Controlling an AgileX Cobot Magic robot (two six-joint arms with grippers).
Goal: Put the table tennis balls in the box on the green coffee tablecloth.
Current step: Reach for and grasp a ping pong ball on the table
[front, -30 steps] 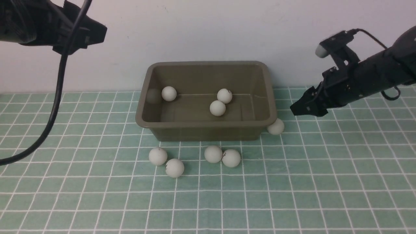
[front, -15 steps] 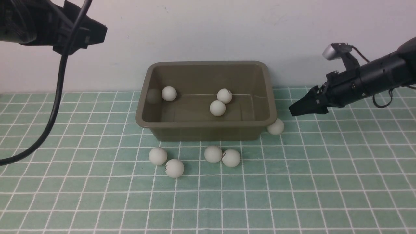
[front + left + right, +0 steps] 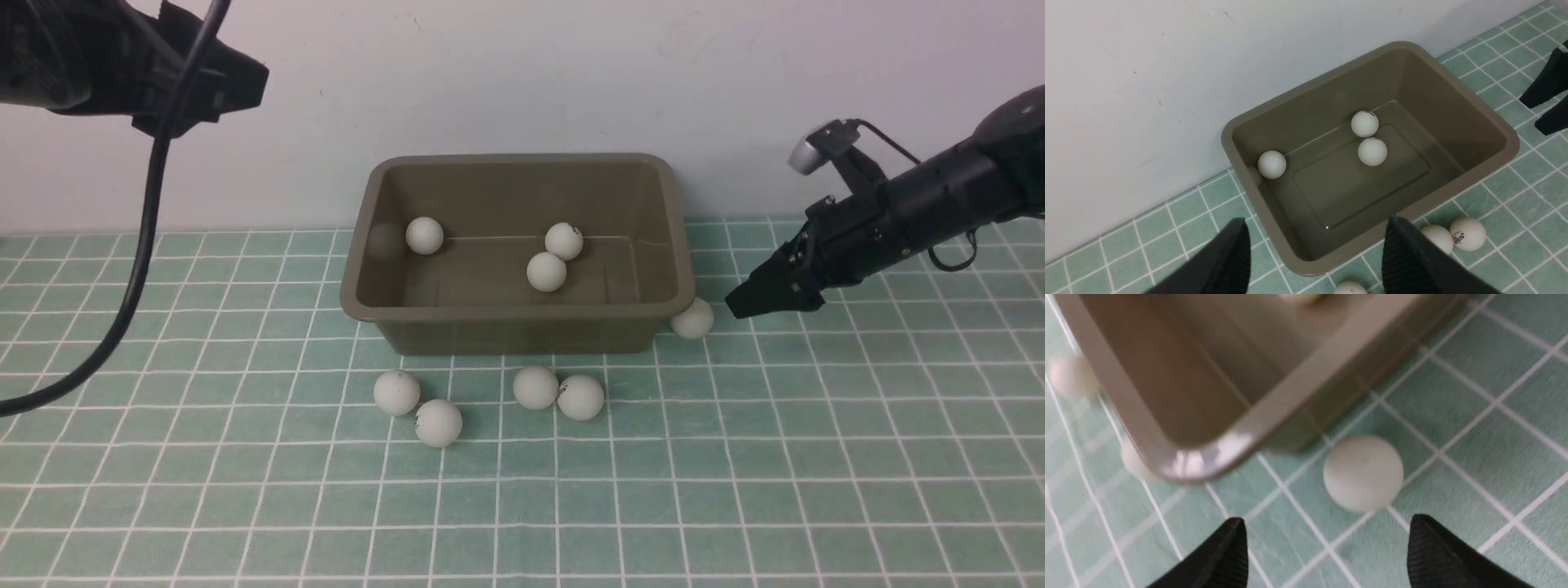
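Note:
The olive-brown box (image 3: 514, 331) stands on the green coffee tablecloth (image 3: 816, 457) against the wall. Three table tennis balls (image 3: 547, 272) lie inside it. Several more lie on the cloth in front of it (image 3: 536, 387). One ball (image 3: 692, 318) rests at the box's right front corner. My right gripper (image 3: 739, 304) hangs open just right of that ball, which the right wrist view shows as the ball (image 3: 1363, 473) just ahead of the open right gripper (image 3: 1325, 526). My left gripper (image 3: 1316, 224) is open and empty, held high above the box's left side.
A white wall runs directly behind the box. A black cable (image 3: 139, 269) hangs from the left arm over the left part of the cloth. The right gripper's fingers (image 3: 1549, 81) show beyond the box in the left wrist view.
My right gripper has dipped lower, down towards the ball at the box's right front corner. The left arm and all the balls have stayed where they were.

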